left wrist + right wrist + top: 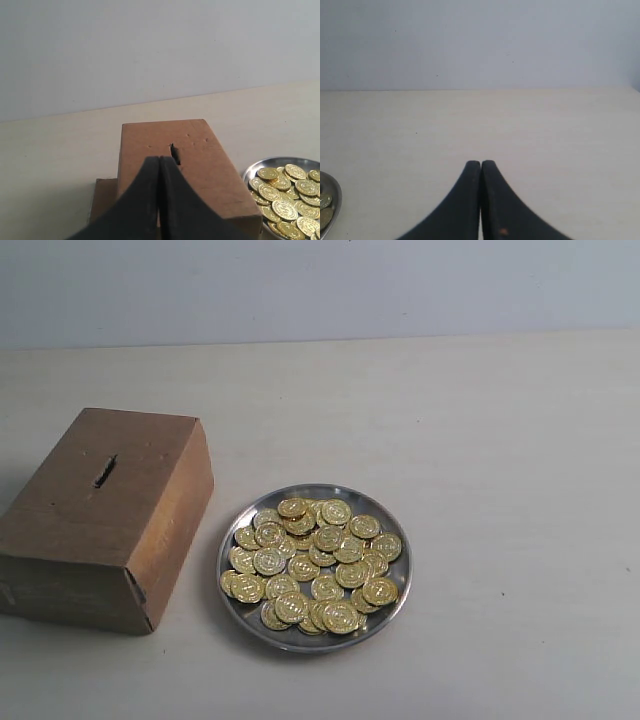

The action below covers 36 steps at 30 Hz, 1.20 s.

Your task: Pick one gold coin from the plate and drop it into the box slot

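Observation:
A round silver plate (238, 615) heaped with several gold coins (312, 565) sits in the middle of the table. To its left lies the brown cardboard box (70, 525) with a short dark slot (104, 471) in its top. Neither arm appears in the exterior view. In the left wrist view my left gripper (159, 161) is shut with nothing in it, well back from the slot (175, 153) on the box (210, 175); the plate (252, 172) and coins (290, 192) show beside it. My right gripper (480, 165) is shut and empty over bare table, with the plate's rim (336, 200) at the edge.
The table (500, 440) is pale beige and ends at a light grey wall (320, 285) at the back. A flat cardboard flap (102, 200) sticks out from under the box on the side away from the plate.

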Tool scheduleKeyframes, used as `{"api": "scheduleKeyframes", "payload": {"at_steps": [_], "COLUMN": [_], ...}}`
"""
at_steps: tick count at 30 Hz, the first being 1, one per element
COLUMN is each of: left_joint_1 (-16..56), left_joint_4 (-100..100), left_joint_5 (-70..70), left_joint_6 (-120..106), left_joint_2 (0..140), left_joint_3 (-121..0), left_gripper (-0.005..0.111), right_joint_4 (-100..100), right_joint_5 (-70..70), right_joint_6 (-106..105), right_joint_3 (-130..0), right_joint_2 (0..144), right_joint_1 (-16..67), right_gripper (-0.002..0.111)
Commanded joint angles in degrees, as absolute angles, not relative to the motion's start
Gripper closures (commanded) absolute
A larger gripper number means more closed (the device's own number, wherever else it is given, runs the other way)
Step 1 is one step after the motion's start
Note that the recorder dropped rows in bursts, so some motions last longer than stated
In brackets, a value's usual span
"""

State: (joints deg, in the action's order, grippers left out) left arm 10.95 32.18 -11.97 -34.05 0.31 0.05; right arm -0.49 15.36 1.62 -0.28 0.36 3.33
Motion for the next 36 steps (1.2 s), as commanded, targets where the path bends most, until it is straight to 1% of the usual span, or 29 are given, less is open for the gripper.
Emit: {"api": "scheduleKeyframes", "payload": {"at_steps": [1,25,28,33,36], "left_joint_1": [11.3,11.3,11.3,11.2,10.3], "left_joint_4": [32.0,31.8,27.7,26.9,23.4], "left_joint_5": [-11.9,-11.9,-11.9,-13.2,-15.1], "left_joint_6": [-34.0,-34.1,-35.9,-35.4,-32.2], "left_joint_2": [0.0,0.0,0.0,0.0,0.0], "left_joint_3": [0.0,0.0,0.0,0.0,0.0], "left_gripper": [0.107,0.107,0.107,0.107,0.107], "right_joint_4": [0.4,1.5,1.5,1.5,1.5], "right_joint_5": [15.3,15.3,15.3,15.3,15.3], "right_joint_6": [1.9,1.8,1.8,1.8,1.8], "right_joint_3": [0.0,0.0,0.0,0.0,0.0], "right_joint_2": [0.0,0.0,0.0,0.0,0.0], "right_joint_1": [3.0,3.0,3.0,3.0,3.0], "right_gripper": [0.108,0.108,0.108,0.108,0.108]}}
